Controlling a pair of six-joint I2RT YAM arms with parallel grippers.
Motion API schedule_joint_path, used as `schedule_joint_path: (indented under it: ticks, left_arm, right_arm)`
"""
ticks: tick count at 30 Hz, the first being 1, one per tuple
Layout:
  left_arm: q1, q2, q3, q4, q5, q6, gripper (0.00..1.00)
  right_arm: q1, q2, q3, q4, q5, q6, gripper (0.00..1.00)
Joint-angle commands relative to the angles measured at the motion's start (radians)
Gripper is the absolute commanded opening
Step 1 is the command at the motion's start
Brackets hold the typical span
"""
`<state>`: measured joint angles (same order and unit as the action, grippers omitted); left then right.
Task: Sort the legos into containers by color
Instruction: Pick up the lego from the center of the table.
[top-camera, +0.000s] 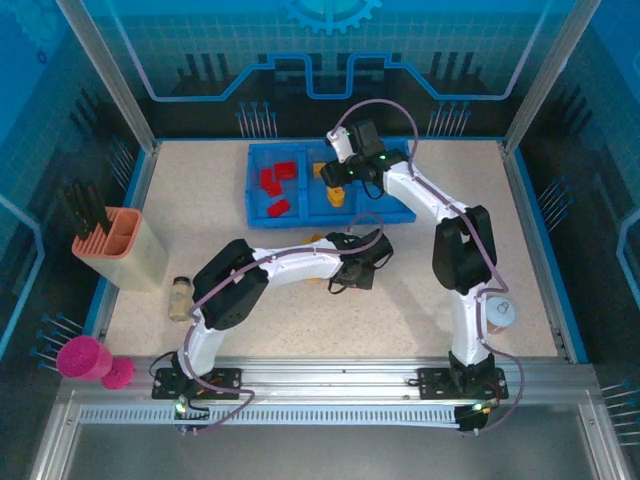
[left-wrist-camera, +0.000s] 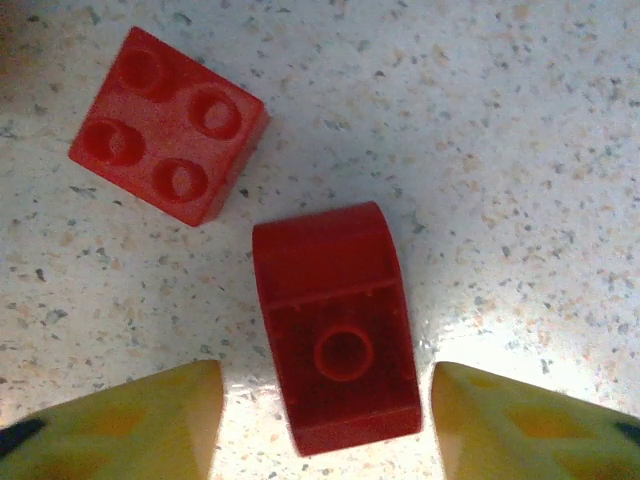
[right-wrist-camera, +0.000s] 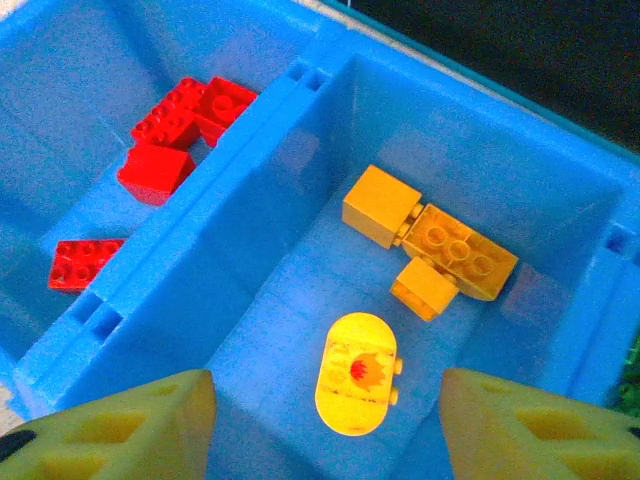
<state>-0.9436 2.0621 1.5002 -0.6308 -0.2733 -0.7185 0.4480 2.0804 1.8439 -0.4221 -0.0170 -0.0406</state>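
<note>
1. Speckled tabletop (top-camera: 300, 320) inside a blue-walled cell, and we're mid-sort by my read: bricks are going off the table and into the tray.
2. Over at the far side sits the blue tray (top-camera: 256, 190), three compartments side by side, with red in the left one and yellow-orange in the middle.
3. Now the right gripper (right-wrist-camera: 325, 388): it hangs over the middle compartment, jaws apart with nothing between them, and a rounded yellow piece (right-wrist-camera: 357, 372) lies on the floor below. That drop looks done, so it needs to lift clear and go for another brick.
4. And the left gripper (left-wrist-camera: 325, 400) is low over the table centre, fingers wide either side of a curved red brick (left-wrist-camera: 335, 330), a gap showing on both sides. It needs to close squarely, lift, and carry to the left compartment.
5. The count: two red bricks on the table here, the second a four-stud square (left-wrist-camera: 168, 125) just beside. In the tray there are four red, as best I can tell, and four yellow-orange.
</note>
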Motion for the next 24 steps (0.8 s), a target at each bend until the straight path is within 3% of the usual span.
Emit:
schedule_joint_path:
  ticks: [1,9,17,24]
  left_arm:
    - [0.012,0.026,-0.018,-0.001,0.001,-0.010,0.47]
    - [0.041,0.023,-0.076,0.043,0.073,0.011,0.29]
    - [0.070,-0.198,-0.121,-0.030,0.033,0.094,0.26]
    - [0.203,-0.392,-0.046,-0.076,-0.034,0.221,0.28]
  right_arm:
    - [-0.026,-0.094,-0.058,0.040,-0.011,0.022,0.62]
    - [-0.082,-0.266,-0.235,0.034,0.020,0.034,0.66]
    - [-0.140,-0.479,-0.476,0.000,0.039,0.050,0.68]
    - [-0.138,-0.525,-0.607,0.018,-0.010,0.142,0.69]
